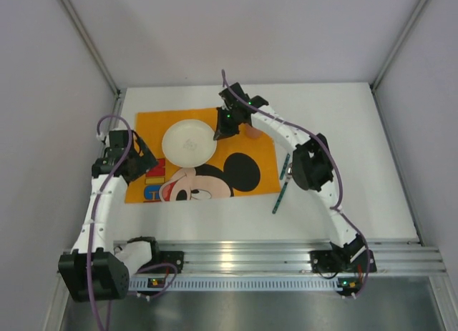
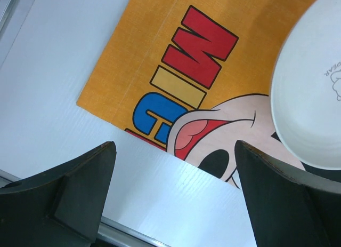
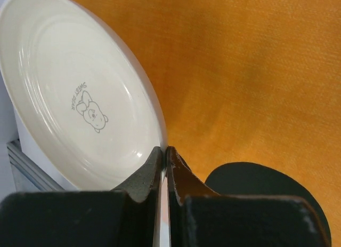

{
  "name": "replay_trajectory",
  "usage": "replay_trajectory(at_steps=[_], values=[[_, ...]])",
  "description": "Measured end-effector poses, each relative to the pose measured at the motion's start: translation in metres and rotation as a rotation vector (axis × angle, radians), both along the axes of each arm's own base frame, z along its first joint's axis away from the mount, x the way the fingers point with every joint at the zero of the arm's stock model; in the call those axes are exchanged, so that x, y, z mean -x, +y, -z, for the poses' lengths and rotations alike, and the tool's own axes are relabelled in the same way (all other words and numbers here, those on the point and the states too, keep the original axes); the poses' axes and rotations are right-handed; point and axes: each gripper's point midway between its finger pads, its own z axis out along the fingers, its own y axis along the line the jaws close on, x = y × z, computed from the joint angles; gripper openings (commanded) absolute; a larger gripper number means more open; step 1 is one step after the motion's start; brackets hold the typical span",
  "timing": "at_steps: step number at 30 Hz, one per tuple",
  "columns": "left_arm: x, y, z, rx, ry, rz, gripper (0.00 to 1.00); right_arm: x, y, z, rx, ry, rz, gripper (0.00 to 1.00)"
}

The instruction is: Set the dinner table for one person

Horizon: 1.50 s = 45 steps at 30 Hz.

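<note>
So the right claw (image 3: 164, 150) is pinching the rim of the white plate (image 1: 187, 141), jaws closed tight on its edge. The plate is held up above the far half of the orange Mickey placemat (image 1: 150, 124). The placemat is lying flat on the white desk (image 1: 343, 131), a bit left of centre. The left claw (image 2: 173, 145) is hanging wide open with nothing in it, over the mat's near left corner.

To me it's looking like the plate-placing step is wrapping up. I'm guessing the next move is calling for the right claw to let go and lift clear without dragging the plate, then going for the cutlery.

Counting stuff: I'm seeing one plate and one placemat. There's also a thin teal utensil (image 1: 281, 184) lying on the desk just off the mat's right edge. Could be one piece or two end to end, too small to tell.
</note>
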Motion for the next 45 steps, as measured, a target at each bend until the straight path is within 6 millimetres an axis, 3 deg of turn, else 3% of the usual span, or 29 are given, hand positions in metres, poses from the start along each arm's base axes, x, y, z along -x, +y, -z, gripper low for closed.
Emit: replay_trajectory(at_steps=[1,2,6,9,14,17,19,22,23,24,26,31,33,38,45], values=[[0.002,0.0,0.0,0.0,0.002,0.002,0.98,-0.001,0.003,0.0,-0.009,0.0,0.0,0.0],[0.002,0.0,-0.001,0.0,0.0,0.005,0.98,-0.002,0.005,0.0,-0.016,0.0,-0.002,0.1],[0.002,-0.004,-0.002,0.012,-0.003,0.031,0.97,-0.002,0.008,0.0,-0.029,0.004,-0.002,0.66],[0.001,-0.011,-0.001,0.039,-0.005,0.061,0.96,0.001,0.004,0.005,-0.017,0.001,-0.014,0.81],[-0.003,-0.021,0.003,0.078,0.011,0.104,0.96,0.023,-0.025,0.009,0.049,0.019,-0.021,0.82],[-0.008,-0.026,0.011,0.092,0.045,0.13,0.96,0.039,-0.064,-0.02,0.068,-0.018,0.013,0.8],[-0.012,-0.03,0.015,0.099,0.057,0.147,0.95,0.05,-0.11,-0.047,0.063,-0.053,0.074,0.77],[-0.017,-0.035,0.02,0.116,0.062,0.167,0.95,0.05,-0.196,-0.083,0.049,-0.135,0.239,0.73],[-0.019,-0.037,0.02,0.121,0.059,0.174,0.95,0.058,-0.213,-0.088,0.055,-0.154,0.269,0.72],[-0.022,-0.041,0.02,0.133,0.054,0.186,0.95,0.052,-0.253,-0.088,0.074,-0.163,0.366,0.71],[-0.025,-0.045,0.021,0.146,0.05,0.199,0.95,0.063,-0.28,-0.069,0.119,-0.126,0.411,0.66],[-0.032,-0.053,0.028,0.169,0.056,0.228,0.96,0.11,-0.278,0.025,0.247,0.169,0.324,0.6],[-0.033,-0.056,0.03,0.178,0.062,0.235,0.96,0.13,-0.274,0.047,0.286,0.264,0.288,0.57],[-0.035,-0.059,0.031,0.187,0.059,0.246,0.96,0.144,-0.265,0.056,0.302,0.324,0.254,0.52],[-0.037,-0.06,0.031,0.191,0.05,0.253,0.96,0.135,-0.256,0.068,0.332,0.349,0.235,0.48]])
